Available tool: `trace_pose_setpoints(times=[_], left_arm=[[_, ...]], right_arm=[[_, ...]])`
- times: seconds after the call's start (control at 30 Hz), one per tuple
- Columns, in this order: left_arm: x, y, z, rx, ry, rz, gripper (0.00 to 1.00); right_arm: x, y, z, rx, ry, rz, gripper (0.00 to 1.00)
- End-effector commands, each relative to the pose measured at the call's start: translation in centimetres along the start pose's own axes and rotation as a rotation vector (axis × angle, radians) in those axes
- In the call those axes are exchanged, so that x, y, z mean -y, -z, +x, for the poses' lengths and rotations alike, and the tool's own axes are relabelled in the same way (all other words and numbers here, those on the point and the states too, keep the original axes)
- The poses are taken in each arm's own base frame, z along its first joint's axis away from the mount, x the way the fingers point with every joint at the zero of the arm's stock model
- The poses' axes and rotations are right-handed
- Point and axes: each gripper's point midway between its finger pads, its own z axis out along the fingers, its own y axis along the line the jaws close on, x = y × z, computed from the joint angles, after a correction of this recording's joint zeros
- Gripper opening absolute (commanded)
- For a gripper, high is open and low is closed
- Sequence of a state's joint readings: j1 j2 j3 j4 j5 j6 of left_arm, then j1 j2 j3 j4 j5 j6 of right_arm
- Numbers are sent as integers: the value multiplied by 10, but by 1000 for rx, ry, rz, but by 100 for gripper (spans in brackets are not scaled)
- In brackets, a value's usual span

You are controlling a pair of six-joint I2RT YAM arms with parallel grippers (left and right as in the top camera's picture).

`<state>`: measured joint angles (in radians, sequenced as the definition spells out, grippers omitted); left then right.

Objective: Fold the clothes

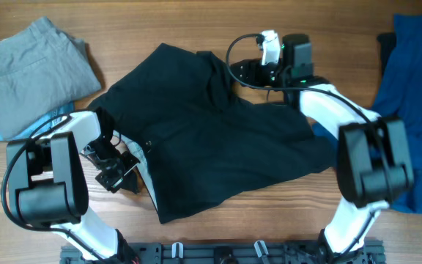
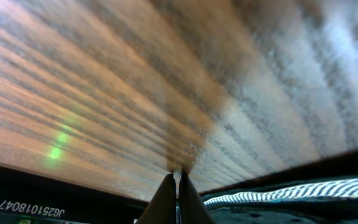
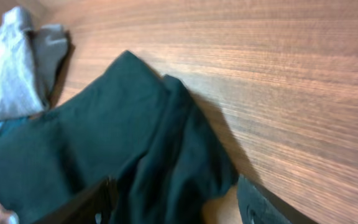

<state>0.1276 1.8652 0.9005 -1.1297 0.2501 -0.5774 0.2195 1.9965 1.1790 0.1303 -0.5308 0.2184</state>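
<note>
A black garment (image 1: 211,139) lies spread open and rumpled across the middle of the wooden surface (image 1: 196,22), with a raised crease near its far edge and a strip of pale lining showing at its near-left edge. Folded grey trousers (image 1: 31,70) sit at the far left, and a crumpled blue garment (image 1: 416,95) lies along the right edge.
</note>
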Motion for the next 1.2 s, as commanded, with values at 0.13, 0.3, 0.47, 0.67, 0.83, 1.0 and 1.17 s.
trace_pose_setpoints(times=[0.13,0.3,0.47,0.67,0.83,1.0,1.17], left_arm=[[-1,-4,-23,85,-9,-16,4],[2,-4,-25,93,-13,0,4],[42,1,-33,100,-56,197,4],[52,4,-41,132,-74,241,5],[74,9,-27,81,-209,357,18],[124,19,-12,115,-470,516,61],[161,15,1,178,-566,539,70]], right_arm=[[18,-44,46,-67,-110,-6,61],[15,-42,24,3,-74,-22,4],[70,64,-120,308,-64,129,4],[150,148,8,-129,-473,589,31],[173,194,53,-277,-493,894,49],[120,231,16,-160,-497,800,65],[86,248,30,-224,-531,736,71]])
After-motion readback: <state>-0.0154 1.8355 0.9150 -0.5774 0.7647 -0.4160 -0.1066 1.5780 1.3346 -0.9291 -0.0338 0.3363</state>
